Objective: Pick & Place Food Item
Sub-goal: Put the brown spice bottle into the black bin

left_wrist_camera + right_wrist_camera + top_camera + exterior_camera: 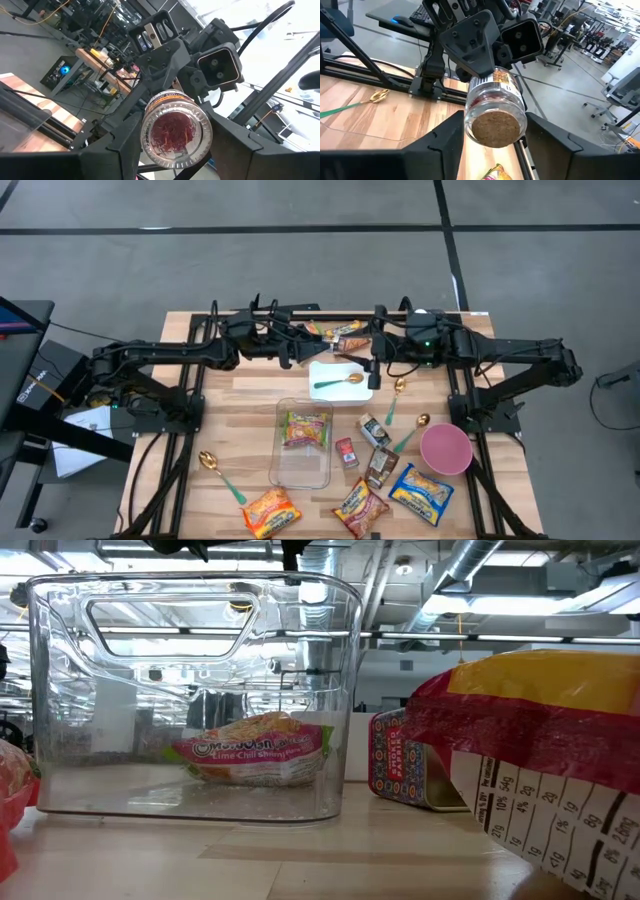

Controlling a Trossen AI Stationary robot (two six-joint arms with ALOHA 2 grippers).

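A small clear jar [176, 131] — red threads showing through one flat end, a cork-brown disc on the other, an orange printed label round its middle — hangs in the air between the two arms above the far side of the counter [255, 395], near the white tray [340, 384]. The left claw [170, 150] pinches one end of it while the right claw [495, 131] pinches the other — both sets of fingers pressed against the glass.
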